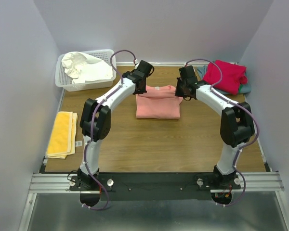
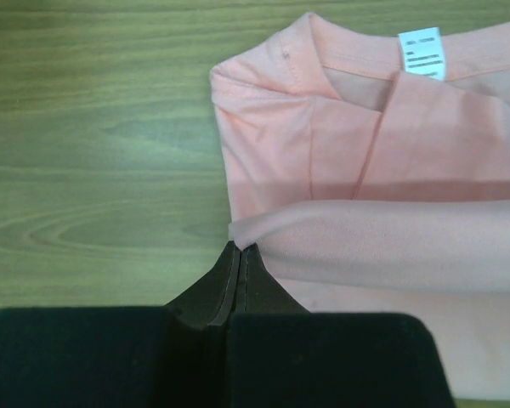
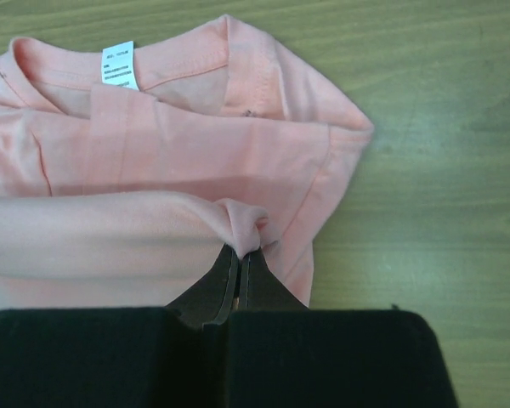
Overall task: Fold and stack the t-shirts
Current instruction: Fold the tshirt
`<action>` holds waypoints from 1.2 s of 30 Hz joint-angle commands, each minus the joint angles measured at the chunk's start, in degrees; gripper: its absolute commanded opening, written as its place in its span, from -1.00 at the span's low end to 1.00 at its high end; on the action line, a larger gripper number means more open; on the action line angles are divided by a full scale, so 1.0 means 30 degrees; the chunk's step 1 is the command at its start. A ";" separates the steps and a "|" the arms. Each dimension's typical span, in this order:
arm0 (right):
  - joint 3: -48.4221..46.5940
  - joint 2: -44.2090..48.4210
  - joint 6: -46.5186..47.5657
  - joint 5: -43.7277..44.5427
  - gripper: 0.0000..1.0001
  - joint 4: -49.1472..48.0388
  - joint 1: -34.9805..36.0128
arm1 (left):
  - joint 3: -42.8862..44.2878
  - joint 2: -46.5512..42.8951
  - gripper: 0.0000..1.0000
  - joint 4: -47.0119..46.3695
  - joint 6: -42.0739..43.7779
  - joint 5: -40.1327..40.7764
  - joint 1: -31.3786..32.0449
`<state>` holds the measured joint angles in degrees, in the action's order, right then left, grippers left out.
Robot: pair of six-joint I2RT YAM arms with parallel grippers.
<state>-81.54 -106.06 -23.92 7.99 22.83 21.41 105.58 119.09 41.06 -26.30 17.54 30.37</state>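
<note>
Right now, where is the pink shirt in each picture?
Top view: the salmon-pink shirt lies folded in the middle.
Left wrist: the shirt fills the right side.
Right wrist: the shirt fills the left side.
Shared landmark: its white neck label, seen in both wrist views, too small from above.

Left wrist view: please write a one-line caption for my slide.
Left gripper pinches a folded edge of the salmon-pink t-shirt on the wooden table.

Soft, even light from above fills all three views, leaving only faint shadows on the wooden table. The overhead view is slightly soft; both wrist views are sharp, a dim shadow band crossing the salmon-pink shirt
</note>
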 commanded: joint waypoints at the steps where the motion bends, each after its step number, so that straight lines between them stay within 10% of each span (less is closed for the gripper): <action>1: -0.2378 -0.2289 0.0240 -0.0231 -0.99 -0.0549 -0.0427 | 0.2449 0.1873 -1.00 0.0844 0.1034 0.0716 -0.0894; 19: -0.6512 -0.5660 0.0241 0.1613 -0.99 -0.0461 -0.1423 | 0.9045 0.6298 -1.00 -0.0881 0.3700 -0.2913 -0.2037; 23: -0.7389 -0.7297 0.0240 0.1848 -0.93 -0.0461 -0.1482 | 0.9337 0.7528 0.13 -0.2170 0.3524 -0.3152 -0.2417; 24: -0.7710 -0.7564 0.0298 0.1849 -0.65 -0.0461 -0.1482 | 0.9947 0.8111 0.31 -0.2317 0.3379 -0.3064 -0.2621; 30: -1.0230 -0.8416 0.0327 0.2757 0.15 -0.0199 -0.1686 | 0.8876 0.7010 0.57 -0.5122 0.2002 -0.1834 -0.3150; 36: -1.0585 -0.7538 0.0415 0.4690 0.20 -0.0110 -0.1687 | 0.7231 0.4897 0.59 -0.6304 0.2233 -0.1978 -0.3063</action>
<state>-111.57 -131.63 -23.05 16.21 22.55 16.75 128.79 141.43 27.88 -19.42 10.90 20.56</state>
